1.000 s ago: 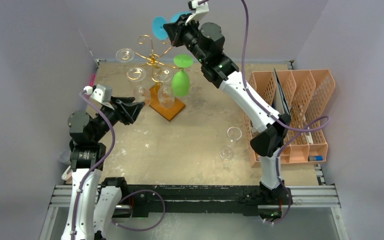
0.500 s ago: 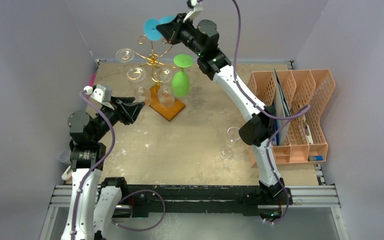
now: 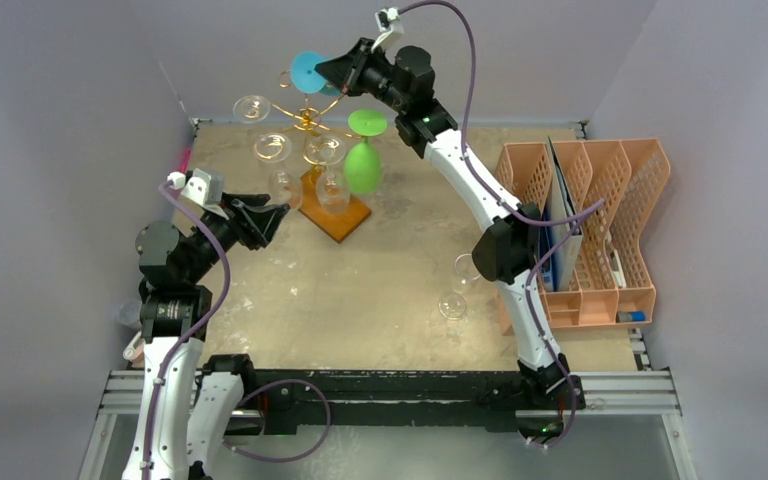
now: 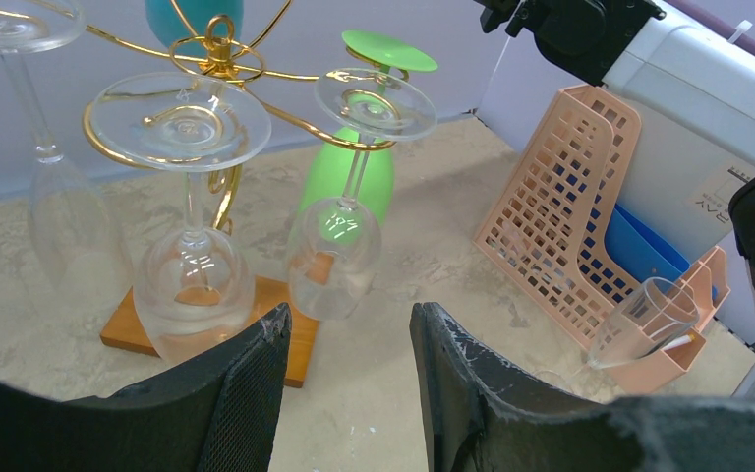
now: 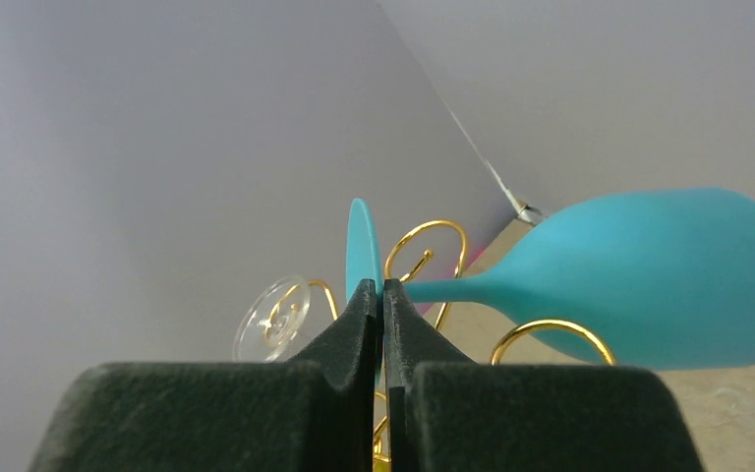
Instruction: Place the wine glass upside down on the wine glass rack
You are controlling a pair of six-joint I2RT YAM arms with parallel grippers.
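My right gripper [image 3: 332, 70] is shut on the round foot of a turquoise wine glass [image 3: 307, 72], held high over the gold wire rack [image 3: 306, 118]. In the right wrist view the jaws pinch the foot [image 5: 362, 251] edge-on, and the bowl [image 5: 649, 275] lies sideways to the right, above a gold curl [image 5: 551, 334]. The rack on its brown wooden base [image 3: 338, 217] carries a green glass [image 3: 363, 160] and several clear glasses upside down. My left gripper [image 3: 278, 213] is open and empty, high beside the rack's left; its fingers [image 4: 236, 383] frame the hanging glasses.
One clear wine glass sits on the table at the right, near the orange mesh organizer [image 3: 585, 225]. The organizer holds a dark blue folder [image 3: 563, 215]. Walls close off the back and both sides.
My right gripper has swung left and lowered a little with the turquoise glass, bringing its foot closer to the rack's top. The right arm's elbow has moved left. The left arm has not moved.
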